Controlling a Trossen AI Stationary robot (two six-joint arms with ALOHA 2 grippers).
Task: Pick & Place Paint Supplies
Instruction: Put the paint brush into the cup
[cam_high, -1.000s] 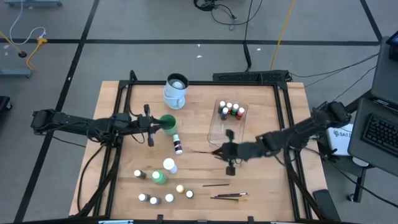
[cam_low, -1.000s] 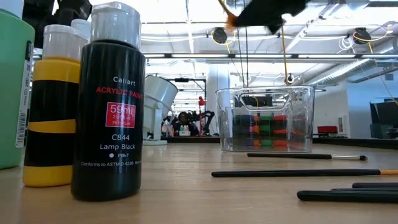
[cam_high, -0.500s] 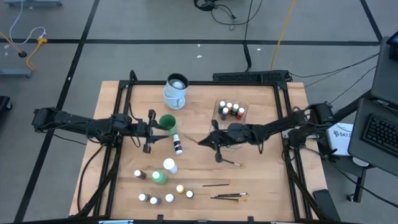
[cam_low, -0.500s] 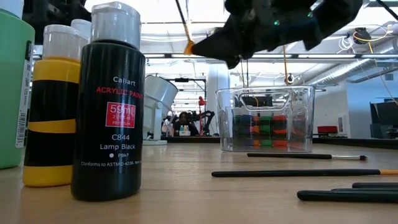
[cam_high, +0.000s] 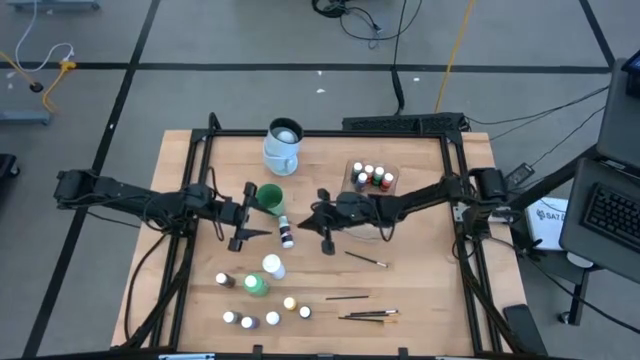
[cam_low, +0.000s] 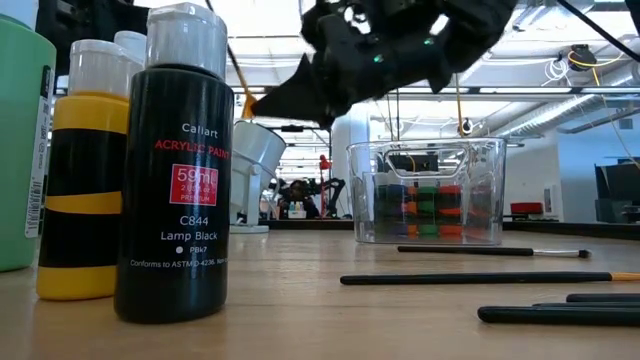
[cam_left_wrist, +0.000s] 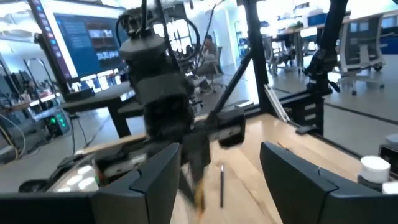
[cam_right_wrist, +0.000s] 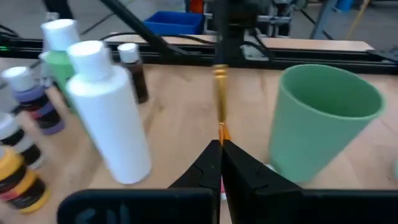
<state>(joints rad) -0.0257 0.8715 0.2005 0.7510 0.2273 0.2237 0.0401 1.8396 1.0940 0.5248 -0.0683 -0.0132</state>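
Note:
My right gripper hovers over the table's middle, shut on a thin brush that points toward my left gripper. My left gripper stands open on the near-left side of the green cup, facing the right gripper, with nothing between its fingers. Several small white-capped paint bottles stand near the front left, among them a larger green one. One dark bottle lies between the grippers. Three more brushes lie on the wood at the front right. My right gripper pinches the brush at its orange and gold end between its two shut fingertips. The fingers come level from the table's right and lie along the brush. The dark handle sticks out beyond them, slanting upward, clear of the table.
A white-and-blue mug stands at the far middle. A clear tub with several small bottles sits right of centre, under the right arm. A single brush lies near the tub. A tall white bottle stands beside the cup.
My right gripper has carried the brush toward the table's left and far edges, from near the tub to the middle beside the green cup, staying shut. My left gripper has shifted a little toward the near edge.

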